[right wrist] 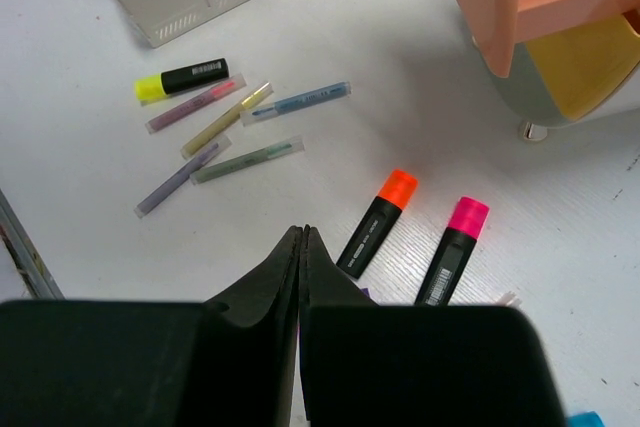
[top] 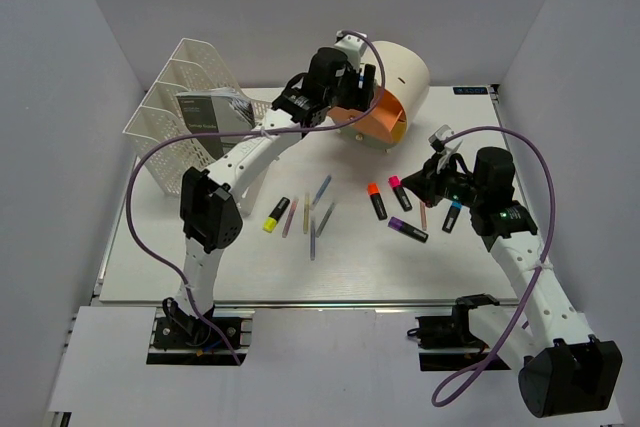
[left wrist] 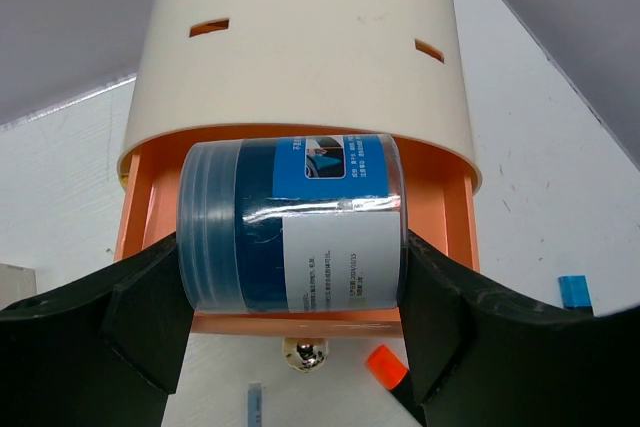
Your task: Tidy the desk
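Grips a blue jar in the left tool, fingers pressed on both its sides. Holds it lying sideways at the mouth of the open orange drawer of the cream drawer unit; hard to say whether it touches the drawer. Hovers with the right tool clenched on nothing, jaws together, above an orange marker and a pink marker lying side by side. Across the white surface, walled on three sides: a yellow marker and thin pens loose near the middle, a purple marker and a blue marker toward the right, a mesh rack at back left, drawer unit at back centre.
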Tool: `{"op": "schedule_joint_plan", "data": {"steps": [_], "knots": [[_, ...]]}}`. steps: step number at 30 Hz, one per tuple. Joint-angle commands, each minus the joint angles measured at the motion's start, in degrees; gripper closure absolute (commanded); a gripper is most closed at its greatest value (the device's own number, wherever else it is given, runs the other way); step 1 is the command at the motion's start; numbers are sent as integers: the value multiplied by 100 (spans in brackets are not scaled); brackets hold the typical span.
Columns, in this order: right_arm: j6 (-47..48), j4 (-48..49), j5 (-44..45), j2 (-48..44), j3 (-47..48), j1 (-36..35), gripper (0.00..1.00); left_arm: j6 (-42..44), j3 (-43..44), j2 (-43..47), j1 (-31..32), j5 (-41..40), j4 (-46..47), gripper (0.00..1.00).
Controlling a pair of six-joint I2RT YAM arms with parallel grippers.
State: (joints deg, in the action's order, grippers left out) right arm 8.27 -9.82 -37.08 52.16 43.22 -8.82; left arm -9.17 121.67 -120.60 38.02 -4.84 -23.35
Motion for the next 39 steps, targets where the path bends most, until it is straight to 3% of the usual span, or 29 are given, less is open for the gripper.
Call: {"op": "schedule_joint_plan", "data": {"steps": [1,4,9,18,28,32,39], "knots": [[-28,227,-124,-101,-60,64,100,222,270,186,135,-219,393,100],[-36,235,-141,-101,-68,64,100,266,296,142,135,-298,384,100],[-36,227,-159,-110,-77,73,100,275,393,10,188,-395,358,87],[-27,218,-159,-136,-77,91,100,258,534,-148,241,-597,323,51],[-19,218,-177,-110,-77,91,100,196,656,-166,241,-737,411,23],[-10,218,-212,-92,-86,100,100,179,727,-157,241,-799,516,15],[-10,218,-238,-74,-86,126,100,196,736,-148,241,-729,490,10]]}}
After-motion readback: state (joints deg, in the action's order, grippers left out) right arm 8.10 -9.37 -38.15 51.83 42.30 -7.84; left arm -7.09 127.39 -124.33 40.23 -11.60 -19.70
